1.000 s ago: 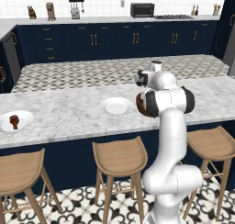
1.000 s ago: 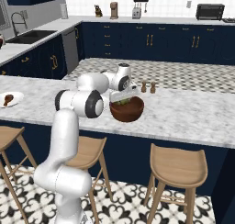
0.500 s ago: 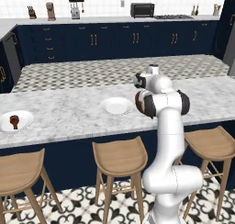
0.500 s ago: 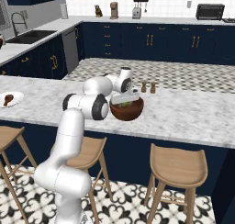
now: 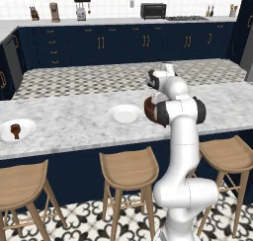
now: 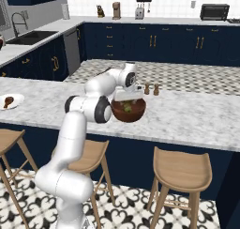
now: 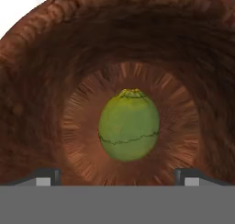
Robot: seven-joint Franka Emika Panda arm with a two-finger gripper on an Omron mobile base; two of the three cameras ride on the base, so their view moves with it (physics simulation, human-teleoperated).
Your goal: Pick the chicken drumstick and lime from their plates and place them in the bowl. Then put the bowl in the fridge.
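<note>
the lime (image 7: 129,126) lies on the floor of the bowl (image 7: 41,81), seen straight down from the hand, with both dark finger tips standing wide apart at either side of it and touching nothing. so the jaws are open and empty, and the lime sits free between and below them. from the right base view the gripper (image 6: 127,95) hangs just over the bowl's mouth on the marble counter (image 6: 197,118), and a spot of green shows inside.

the move to come turns on the drumstick (image 5: 15,131). it rests on the far-left plate (image 5: 27,125), well apart from the gripper, along the counter to the robot's left. the nearer plate (image 5: 125,114), just beside the bowl, is bare. the drumstick's long axis appears to run roughly up and down in the left base picture, meaty end at the top, though it is too small to be sure; i judge the jaws would need to close across the narrow part.

against the earlier frames, the arm has shifted only slightly over the bowl, the fingers have spread from a narrower set to wide, and the lime is let go. plates and drumstick have not moved.
</note>
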